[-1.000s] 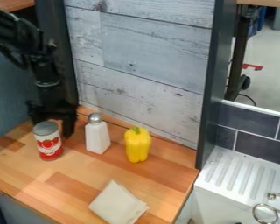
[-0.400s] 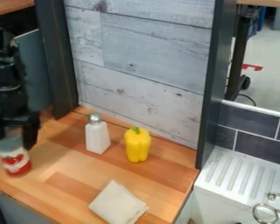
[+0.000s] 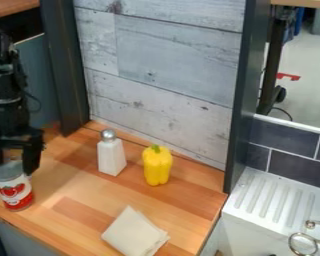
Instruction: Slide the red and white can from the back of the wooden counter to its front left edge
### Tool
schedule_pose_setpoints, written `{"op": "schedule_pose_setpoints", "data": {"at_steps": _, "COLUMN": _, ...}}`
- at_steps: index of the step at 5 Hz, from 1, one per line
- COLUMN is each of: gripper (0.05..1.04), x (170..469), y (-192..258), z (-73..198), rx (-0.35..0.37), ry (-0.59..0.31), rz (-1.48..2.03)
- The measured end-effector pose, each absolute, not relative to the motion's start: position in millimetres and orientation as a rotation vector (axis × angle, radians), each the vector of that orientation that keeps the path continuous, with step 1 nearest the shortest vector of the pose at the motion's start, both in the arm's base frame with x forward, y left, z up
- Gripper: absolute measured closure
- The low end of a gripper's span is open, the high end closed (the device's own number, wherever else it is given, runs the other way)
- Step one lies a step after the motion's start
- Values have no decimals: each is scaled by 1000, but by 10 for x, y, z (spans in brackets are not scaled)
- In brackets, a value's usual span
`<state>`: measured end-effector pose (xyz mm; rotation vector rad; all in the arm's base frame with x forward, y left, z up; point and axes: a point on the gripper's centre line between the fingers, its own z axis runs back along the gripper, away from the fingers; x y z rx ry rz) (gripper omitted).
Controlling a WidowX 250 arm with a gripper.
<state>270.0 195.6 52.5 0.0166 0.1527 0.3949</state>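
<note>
At the left edge of the view, the black gripper (image 3: 14,159) hangs over the wooden counter (image 3: 76,187), open just behind the top of a red and white can (image 3: 16,191). The can is upright with its grey top showing. Whether its base touches the wood I cannot tell. A white shaker (image 3: 111,156) with a metal top stands right of the gripper, and beside it is an upright yellow bell pepper (image 3: 157,166). Nearer the front lies a folded pale cloth (image 3: 134,233).
A grey plank wall (image 3: 163,75) rises behind the counter, between dark upright posts (image 3: 64,65). To the right, past the counter's edge, is a white ridged sink drainboard (image 3: 273,200) with metal rings (image 3: 303,242) at its front.
The gripper and the can have moved together to the left and towards the counter's front edge. The shaker, pepper and cloth have stayed put.
</note>
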Motion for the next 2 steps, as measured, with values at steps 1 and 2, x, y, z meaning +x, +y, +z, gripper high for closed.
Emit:
{"op": "schedule_pose_setpoints", "data": {"at_steps": 1, "gripper": 83, "x": 2792, "y": 1958, "z": 734, "rx": 5, "ry": 97, "rz": 392}}
{"op": "schedule_pose_setpoints", "data": {"at_steps": 2, "gripper": 83, "x": 2813, "y": 1974, "z": 1020, "rx": 41, "ry": 40, "rz": 385}}
